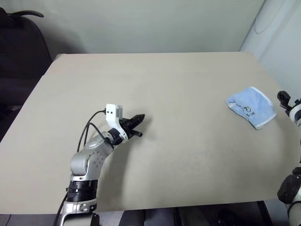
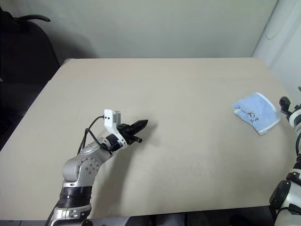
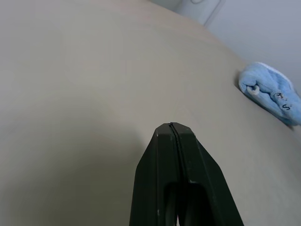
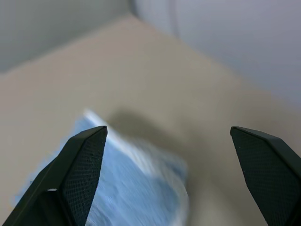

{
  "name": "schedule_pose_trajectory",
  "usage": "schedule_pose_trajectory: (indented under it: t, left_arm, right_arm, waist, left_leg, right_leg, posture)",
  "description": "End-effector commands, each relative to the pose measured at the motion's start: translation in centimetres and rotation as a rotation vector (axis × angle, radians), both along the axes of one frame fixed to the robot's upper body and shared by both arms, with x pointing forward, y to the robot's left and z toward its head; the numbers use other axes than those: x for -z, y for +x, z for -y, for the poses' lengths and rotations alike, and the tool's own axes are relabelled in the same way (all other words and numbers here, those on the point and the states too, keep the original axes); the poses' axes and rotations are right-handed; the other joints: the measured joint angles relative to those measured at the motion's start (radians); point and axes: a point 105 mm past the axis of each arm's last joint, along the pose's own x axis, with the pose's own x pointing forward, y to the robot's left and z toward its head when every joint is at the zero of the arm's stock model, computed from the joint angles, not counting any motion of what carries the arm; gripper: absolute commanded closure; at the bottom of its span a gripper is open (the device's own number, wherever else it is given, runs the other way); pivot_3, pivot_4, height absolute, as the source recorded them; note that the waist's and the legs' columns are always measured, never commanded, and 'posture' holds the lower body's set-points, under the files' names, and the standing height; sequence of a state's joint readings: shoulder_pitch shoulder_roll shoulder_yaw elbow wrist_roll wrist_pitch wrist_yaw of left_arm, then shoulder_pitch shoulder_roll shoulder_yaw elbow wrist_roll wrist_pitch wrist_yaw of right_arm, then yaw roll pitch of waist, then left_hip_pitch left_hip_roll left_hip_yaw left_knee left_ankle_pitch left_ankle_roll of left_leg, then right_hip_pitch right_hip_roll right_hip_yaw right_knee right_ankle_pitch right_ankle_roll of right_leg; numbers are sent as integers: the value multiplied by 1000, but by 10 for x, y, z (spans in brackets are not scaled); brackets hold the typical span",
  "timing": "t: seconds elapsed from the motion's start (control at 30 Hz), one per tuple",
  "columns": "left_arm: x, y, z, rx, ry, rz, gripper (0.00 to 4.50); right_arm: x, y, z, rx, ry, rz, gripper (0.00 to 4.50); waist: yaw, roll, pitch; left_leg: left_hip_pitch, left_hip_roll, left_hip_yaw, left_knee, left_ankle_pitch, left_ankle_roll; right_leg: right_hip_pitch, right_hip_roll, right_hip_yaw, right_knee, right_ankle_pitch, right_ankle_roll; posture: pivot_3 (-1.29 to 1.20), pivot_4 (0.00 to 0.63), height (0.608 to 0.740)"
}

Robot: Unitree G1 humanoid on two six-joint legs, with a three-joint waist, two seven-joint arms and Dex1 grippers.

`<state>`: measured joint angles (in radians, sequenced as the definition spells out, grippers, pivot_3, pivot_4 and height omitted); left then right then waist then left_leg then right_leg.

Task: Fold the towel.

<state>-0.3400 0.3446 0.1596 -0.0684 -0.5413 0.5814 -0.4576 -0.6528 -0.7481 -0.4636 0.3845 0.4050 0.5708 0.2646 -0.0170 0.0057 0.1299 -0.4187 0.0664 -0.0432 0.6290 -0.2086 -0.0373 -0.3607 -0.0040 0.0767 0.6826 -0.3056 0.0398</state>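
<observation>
The towel is a small light blue cloth with white edging and a dark embroidered mark, lying folded in a bunched heap near the right edge of the beige table. It also appears as the towel and, blurred, as the towel. My right gripper is to the right of it, well above the table, open, nothing between its black fingers. Its wrist shows at the table's right edge. My left gripper is shut and empty over the table's left-centre, pointing right toward the towel, far from it.
A dark chair stands beyond the table's far left corner. A pale wall runs behind the table, and a white panel rises at the far right corner.
</observation>
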Motion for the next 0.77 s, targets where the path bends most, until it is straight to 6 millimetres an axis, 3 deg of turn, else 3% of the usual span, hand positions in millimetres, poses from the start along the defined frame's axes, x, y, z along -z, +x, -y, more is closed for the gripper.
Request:
schedule_pose_trajectory:
  t: [0.03, 0.07, 0.13, 0.2, 0.3, 0.5, 0.77]
  left_arm:
    - [-23, 6, -53, -173, 157, 177, 4500]
    - [-29, 5, -63, -195, 180, 209, 4500]
    - [-36, 3, -76, -219, 202, 246, 4500]
    - [-42, -1, -89, -246, 224, 272, 4500]
    - [-42, -5, -98, -260, 225, 275, 4500]
    - [-36, -16, -98, -285, 241, 264, 4500]
    - [-28, -35, -99, -310, 220, 222, 4500]
  right_arm:
    - [-21, 10, -93, -395, -342, 72, 60]
    - [-17, 11, -120, -502, -348, 80, 60]
    - [-11, 12, -154, -632, -331, 89, 60]
    - [10, 20, -190, -746, -335, 66, 60]
    - [29, 32, -220, -815, -296, 51, 60]
    - [54, 42, -241, -868, -270, 31, 60]
    - [64, 45, -237, -849, -252, 13, 60]
  waist:
    - [-13, 0, 0]
    - [-16, -1, 0]
    - [-17, -2, -1]
    - [-17, -2, -1]
    - [-10, -2, -1]
    - [0, -2, -1]
    - [-9, -2, -1]
  left_leg:
    - [0, 0, -3, 0, 0, 1]
    - [0, 0, -4, 0, 0, 1]
    - [0, 0, -5, 1, -1, 0]
    - [0, -1, -5, 1, -1, -1]
    - [-1, -1, -6, 1, 0, -3]
    - [-2, -2, -6, 1, 0, -3]
    - [-3, -2, -4, 0, 0, -4]
  right_leg:
    - [-1, 3, 3, 0, 0, 0]
    - [-1, 5, 5, 0, 0, 0]
    - [-1, 7, 7, -1, 0, 0]
    - [-2, 7, 8, -2, 0, 0]
    - [-5, 5, 9, -1, 0, 1]
    - [-4, 1, 6, -1, 0, 1]
    - [-5, 0, 6, -1, 0, 0]
  posture:
    - [0, 150, 740]
    - [0, 150, 740]
    - [0, 150, 740]
    - [0, 150, 740]
    - [0, 150, 740]
    - [0, 150, 740]
    - [0, 150, 740]
